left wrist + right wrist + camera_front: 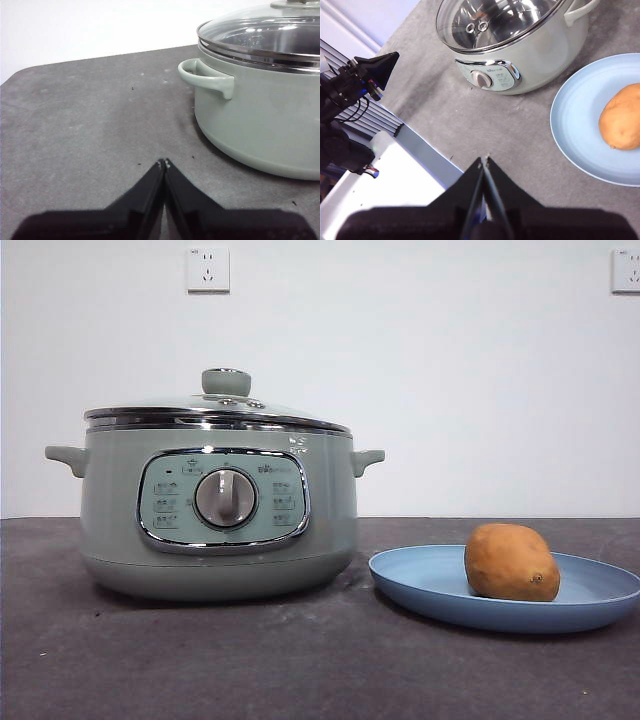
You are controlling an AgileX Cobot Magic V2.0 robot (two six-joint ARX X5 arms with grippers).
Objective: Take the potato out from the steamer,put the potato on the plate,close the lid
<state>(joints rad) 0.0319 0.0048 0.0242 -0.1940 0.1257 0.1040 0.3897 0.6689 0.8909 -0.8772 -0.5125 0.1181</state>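
The sage-green steamer (218, 515) stands left of centre with its glass lid (218, 410) resting closed on the rim. To its right, the orange-brown potato (511, 562) lies on the blue plate (420, 575). In the left wrist view my left gripper (164, 162) is shut and empty above the table, a short way from the steamer (265, 120) and its side handle. My right gripper (484, 160) is shut and empty, high above the table's front edge, looking down on the steamer (520, 55), the plate (575, 130) and the potato (621, 124). Neither arm shows in the front view.
The dark grey tabletop (300, 660) spreads in front of the pot and plate. The other arm's black gripper (377, 67) shows past the table's edge in the right wrist view, above a white base (385, 185). Wall sockets (208, 269) sit high on the white wall.
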